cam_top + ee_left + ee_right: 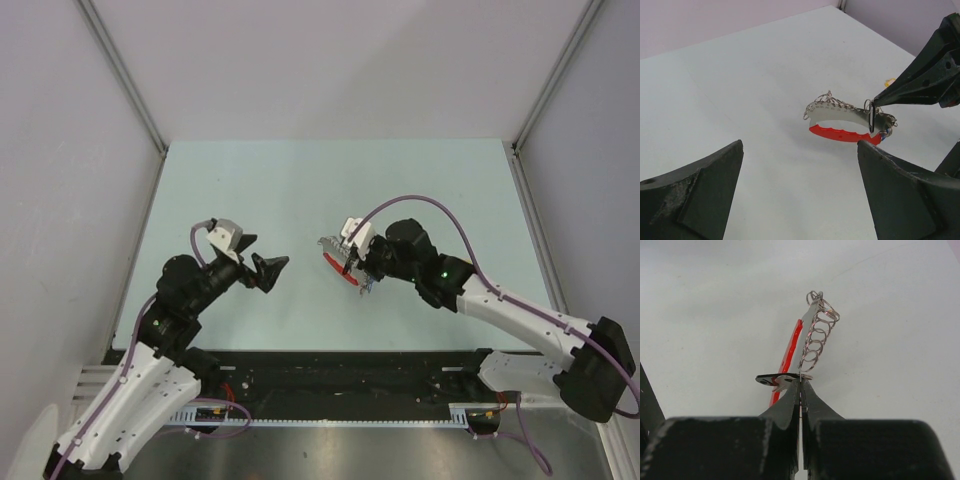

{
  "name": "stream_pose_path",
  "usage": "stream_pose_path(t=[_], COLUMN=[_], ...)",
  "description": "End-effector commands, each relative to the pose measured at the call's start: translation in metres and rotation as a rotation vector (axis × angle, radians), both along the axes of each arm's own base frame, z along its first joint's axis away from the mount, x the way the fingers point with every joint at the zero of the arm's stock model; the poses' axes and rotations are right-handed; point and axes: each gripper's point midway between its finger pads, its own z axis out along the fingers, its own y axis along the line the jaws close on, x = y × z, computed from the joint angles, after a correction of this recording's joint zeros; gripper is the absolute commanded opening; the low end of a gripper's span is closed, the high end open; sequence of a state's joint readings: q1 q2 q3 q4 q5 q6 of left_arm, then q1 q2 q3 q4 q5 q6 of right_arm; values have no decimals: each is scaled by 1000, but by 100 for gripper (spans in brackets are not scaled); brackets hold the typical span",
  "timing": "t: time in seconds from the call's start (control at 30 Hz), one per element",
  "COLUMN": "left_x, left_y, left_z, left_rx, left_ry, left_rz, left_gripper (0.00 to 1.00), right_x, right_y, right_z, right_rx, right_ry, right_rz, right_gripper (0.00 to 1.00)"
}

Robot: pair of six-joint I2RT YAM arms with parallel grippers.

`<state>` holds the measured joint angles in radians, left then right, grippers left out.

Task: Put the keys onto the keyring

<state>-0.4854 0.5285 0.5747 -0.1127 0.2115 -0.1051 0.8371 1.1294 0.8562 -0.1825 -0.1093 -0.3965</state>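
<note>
Right jaws pinching keyring, left jaws spread — facing

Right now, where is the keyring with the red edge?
In the top view the keyring is just right of centre, pinched at one end by the right gripper, with the open left gripper facing it.
</note>
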Motion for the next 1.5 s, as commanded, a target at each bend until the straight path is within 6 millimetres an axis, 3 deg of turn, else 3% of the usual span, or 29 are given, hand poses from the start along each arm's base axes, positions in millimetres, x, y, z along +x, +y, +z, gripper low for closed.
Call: stream_pose_path(t=[0.0,0.13,0.2,0.47,0.7,0.97,1.2,1.33,1.47], left_x=[2,0,-1,-5,-7,-8,-11,-14,-17], left_y=[11,15,20,37,40,39,38,39,42], left_z=[6,6,10,15,18,19,21,23,25], left_rx=[-4,-24,-25,-27,-36,-30,-26,-39,-54], left_ry=[-30,-35,-53,-102,-127,-132,-139,-143,-151], left_rz=[48,62,85,158,168,155,143,146,151], left_gripper=[100,100,100,100,100,100,100,100,100], right_x=[11,19,28,42,21,0,-7,-13,-14], right_y=[23,35,44,54,42,13,-10,-24,-28], right_z=[12,-1,6,-31,-77,-102,-103,-97,-72], right_rx=[68,61,88,50,9,-8,6,36,139], right_ry=[-54,-29,-65,-1,163,255,273,293,306], right_rz=[65,91,95,78,80,-1,-116,-188,-269], right_gripper=[0,0,0,0,0,0,9,25,41])
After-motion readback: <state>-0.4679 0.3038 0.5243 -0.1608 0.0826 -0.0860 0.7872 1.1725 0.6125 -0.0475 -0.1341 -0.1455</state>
